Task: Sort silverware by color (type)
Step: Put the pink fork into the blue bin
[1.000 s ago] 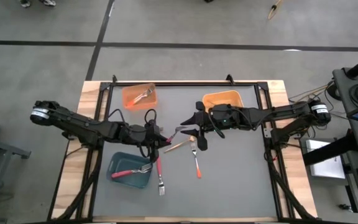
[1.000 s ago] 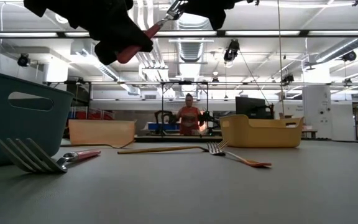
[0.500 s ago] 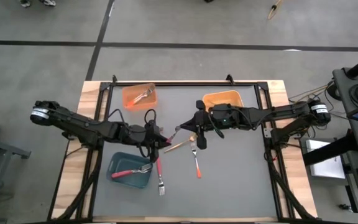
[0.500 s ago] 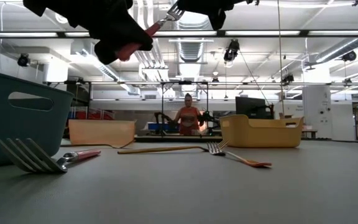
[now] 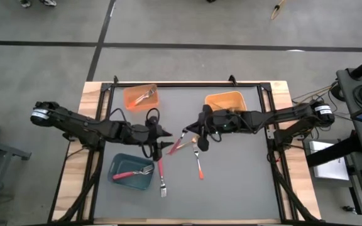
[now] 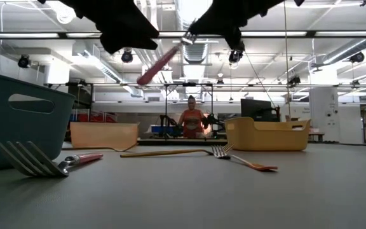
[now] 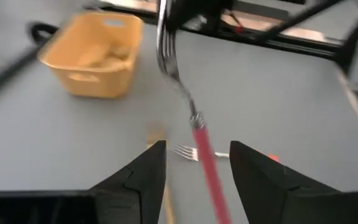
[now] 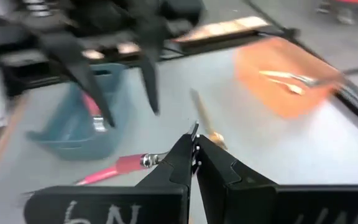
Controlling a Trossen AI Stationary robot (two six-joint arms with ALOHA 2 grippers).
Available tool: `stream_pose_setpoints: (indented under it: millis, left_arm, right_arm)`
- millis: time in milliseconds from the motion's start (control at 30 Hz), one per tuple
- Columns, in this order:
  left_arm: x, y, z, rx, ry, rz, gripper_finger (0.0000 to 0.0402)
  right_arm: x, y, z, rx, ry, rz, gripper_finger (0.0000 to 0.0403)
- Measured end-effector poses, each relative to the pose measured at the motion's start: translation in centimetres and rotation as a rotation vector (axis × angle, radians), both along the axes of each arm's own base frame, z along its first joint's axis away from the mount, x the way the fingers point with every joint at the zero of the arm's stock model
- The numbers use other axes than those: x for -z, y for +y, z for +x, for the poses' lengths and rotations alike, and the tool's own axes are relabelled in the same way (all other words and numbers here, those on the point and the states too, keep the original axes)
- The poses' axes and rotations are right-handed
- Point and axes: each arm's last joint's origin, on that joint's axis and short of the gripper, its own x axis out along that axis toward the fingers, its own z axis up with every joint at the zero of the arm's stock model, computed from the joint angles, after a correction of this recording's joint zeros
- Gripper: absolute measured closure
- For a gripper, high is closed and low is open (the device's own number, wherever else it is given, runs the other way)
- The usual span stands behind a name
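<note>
A red-handled fork hangs in the air over the table's middle, between my two grippers. My right gripper is shut on its metal end. My left gripper stands open at the handle end; in the left wrist view its fingers flank the red handle without touching it. A gold fork, an orange-handled fork and another red-handled fork lie flat on the mat. My right gripper pinches the fork's metal tine end between its two shut fingers, coming nearly level from the table's right side. The fork is lifted clear and slopes down away from the fingers, its red handle the lower end.
An orange bin with a fork in it stands at the far left, a yellow-orange bin at the far right, and a teal bin holding a red-handled fork at the near left. A person stands far behind the table.
My right gripper has shut on the fork's tine end and sunk a little. My left gripper has opened and let go of the red handle. The fork now hangs from the right gripper alone, its handle end tipped lower than before.
</note>
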Motion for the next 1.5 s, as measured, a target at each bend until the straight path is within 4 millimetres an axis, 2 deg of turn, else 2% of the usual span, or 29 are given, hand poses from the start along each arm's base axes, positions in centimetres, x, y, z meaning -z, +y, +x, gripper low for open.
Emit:
stream_pose_setpoints:
  millis: [133, 300, 500, 700, 867, 1067, 1333, 1500]
  left_arm:
    - [-0.3, 0.3, 0.0, -0.071, -0.017, 0.055, 0.0242]
    - [0.3, 0.3, 0.3, -0.097, 0.003, 0.110, 0.0241]
    - [1.6, -0.3, 2.5, -0.050, -0.044, 0.197, 0.0241]
    - [1.9, -0.5, 4.9, -0.119, -0.039, 0.325, 0.0241]
    - [2.5, -1.0, 7.5, -0.109, 0.003, 0.404, 0.0242]
    - [3.0, -1.3, 9.8, -0.195, 0.085, 0.502, 0.0252]
    - [2.6, -1.4, 10.5, -0.244, 0.112, 0.492, 0.0287]
    - [2.4, -1.4, 10.5, -0.288, 0.120, 0.483, 0.0330]
  right_arm:
    - [1.4, 0.9, -0.5, 0.187, 0.018, -0.043, 0.0395]
    - [2.5, 2.8, -1.1, 0.355, -0.098, -0.070, 0.0395]
    - [3.3, 4.5, -2.0, 0.472, -0.206, -0.061, 0.0395]
    - [3.7, 5.3, -2.4, 0.499, -0.214, -0.068, 0.0394]
    - [3.7, 5.3, -2.4, 0.502, -0.221, -0.057, 0.0394]
    - [3.7, 5.3, -2.4, 0.503, -0.221, -0.056, 0.0394]
    - [3.8, 5.3, -2.4, 0.502, -0.214, -0.060, 0.0394]
    - [3.8, 5.2, -2.5, 0.519, -0.215, -0.046, 0.0394]
